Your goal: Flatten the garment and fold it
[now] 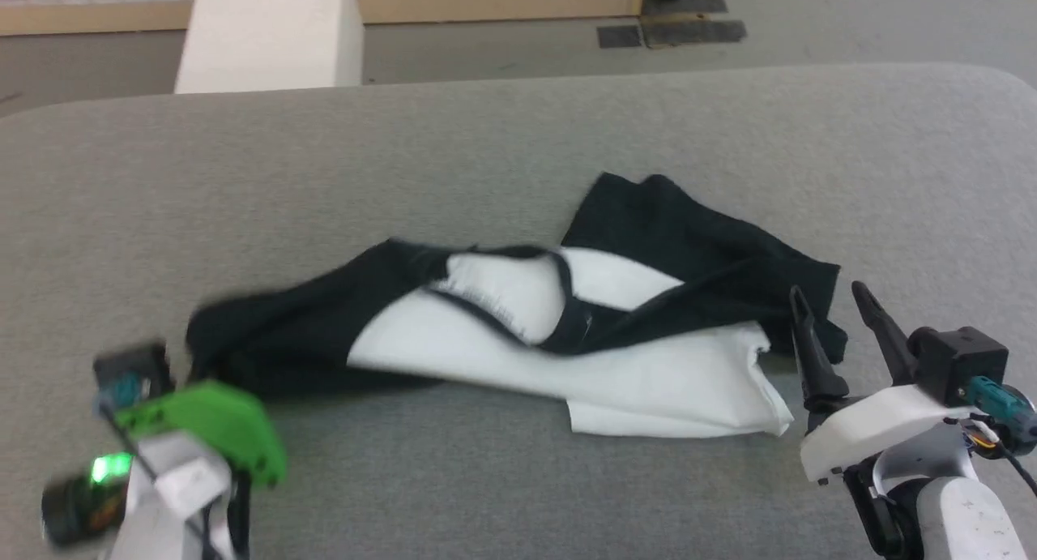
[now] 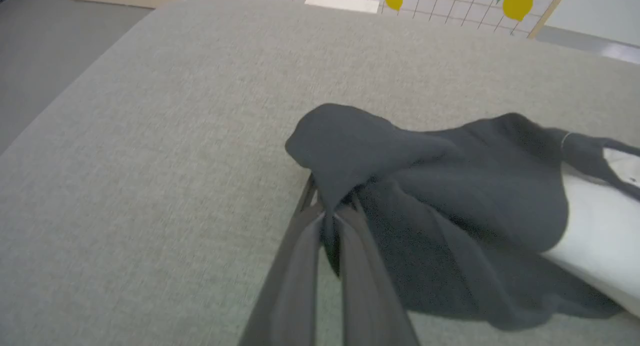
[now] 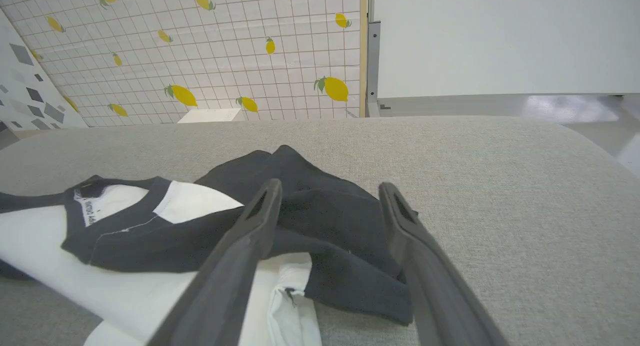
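The garment [image 1: 640, 374] lies crumpled across the middle of the head frame on the grey table [image 1: 486, 138]. My left gripper [image 2: 332, 211] pinches its black sleeve [image 2: 400, 186] at lower left. My right gripper [image 1: 828, 294] gapes wide at lower right, holding nothing.

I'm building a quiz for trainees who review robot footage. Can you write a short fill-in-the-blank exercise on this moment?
1. The left gripper is shut on a ____ sleeve of the T-shirt.
2. The right gripper has its jaws ____.
3. The T-shirt lies crumpled on a ____ table.
4. The wall behind the table is printed with yellow ____.
Missing words: black; open; grey; lemons.
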